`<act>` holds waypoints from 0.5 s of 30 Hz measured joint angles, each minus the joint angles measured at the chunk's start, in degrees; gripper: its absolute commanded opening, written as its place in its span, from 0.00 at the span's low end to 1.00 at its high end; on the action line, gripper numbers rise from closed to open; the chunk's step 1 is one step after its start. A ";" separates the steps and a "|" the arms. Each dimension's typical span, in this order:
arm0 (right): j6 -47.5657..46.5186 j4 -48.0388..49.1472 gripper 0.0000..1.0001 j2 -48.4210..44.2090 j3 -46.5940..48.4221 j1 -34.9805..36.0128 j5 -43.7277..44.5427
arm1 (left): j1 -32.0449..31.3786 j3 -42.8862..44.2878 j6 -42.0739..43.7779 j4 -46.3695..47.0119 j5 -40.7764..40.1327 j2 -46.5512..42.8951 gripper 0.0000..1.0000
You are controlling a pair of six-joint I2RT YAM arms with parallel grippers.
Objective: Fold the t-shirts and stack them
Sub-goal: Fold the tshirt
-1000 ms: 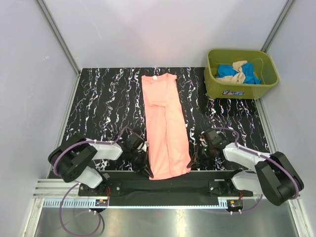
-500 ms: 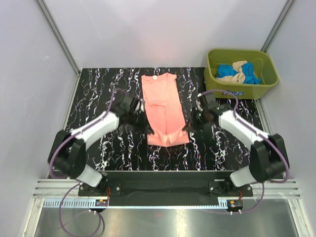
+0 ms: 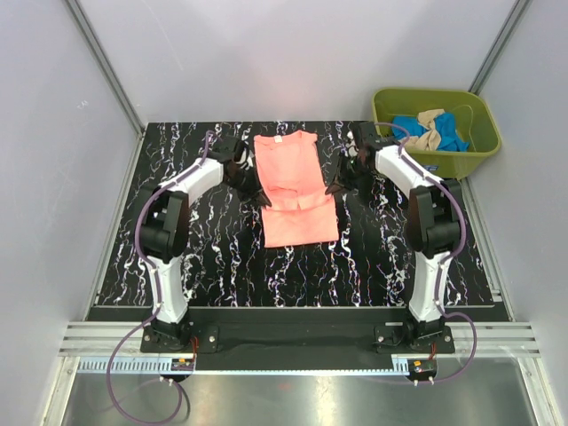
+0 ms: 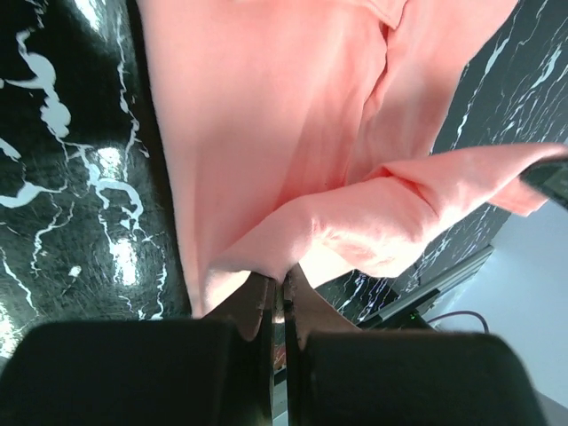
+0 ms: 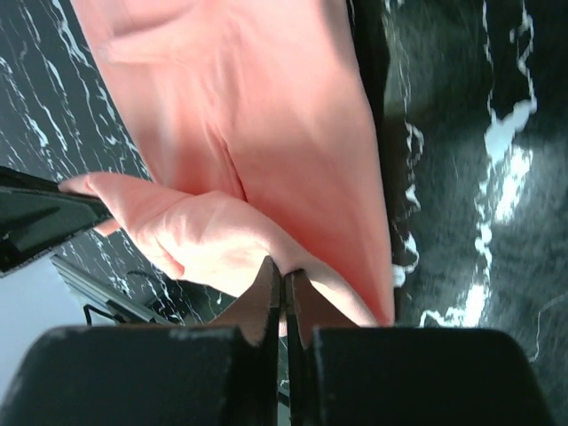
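Note:
A salmon-pink t-shirt (image 3: pixel 297 191) lies lengthwise in the middle of the black marbled table (image 3: pixel 195 240), its near half doubled back over the far half. My left gripper (image 3: pixel 256 190) is shut on the shirt's hem at its left edge (image 4: pixel 266 266). My right gripper (image 3: pixel 334 186) is shut on the hem at the right edge (image 5: pixel 293 257). Both hold the hem corners raised above the lower layer. A blue t-shirt (image 3: pixel 415 131) and a beige-tan t-shirt (image 3: pixel 432 126) lie crumpled in the tub.
An olive-green plastic tub (image 3: pixel 432 155) stands at the far right corner of the table. Grey walls close in the table on the left, back and right. A metal rail (image 3: pixel 293 337) runs along the near edge by the arm bases.
Both grippers have carried the shirt's near hem away from the arm bases toward the collar, folding the shirt over itself. The arms now stretch far out over the table.

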 measured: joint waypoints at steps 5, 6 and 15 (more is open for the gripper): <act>-1.97 -2.40 0.00 5.62 7.13 -0.55 -2.75 | 0.52 1.97 -0.04 -0.22 1.03 1.77 0.00; -2.16 -2.73 0.00 6.27 7.76 -0.55 -3.21 | 0.52 1.99 -0.07 -0.15 1.16 2.10 0.00; -3.67 -4.98 0.01 10.75 11.72 -0.55 -6.38 | 1.09 1.95 -1.53 0.11 1.29 3.10 0.00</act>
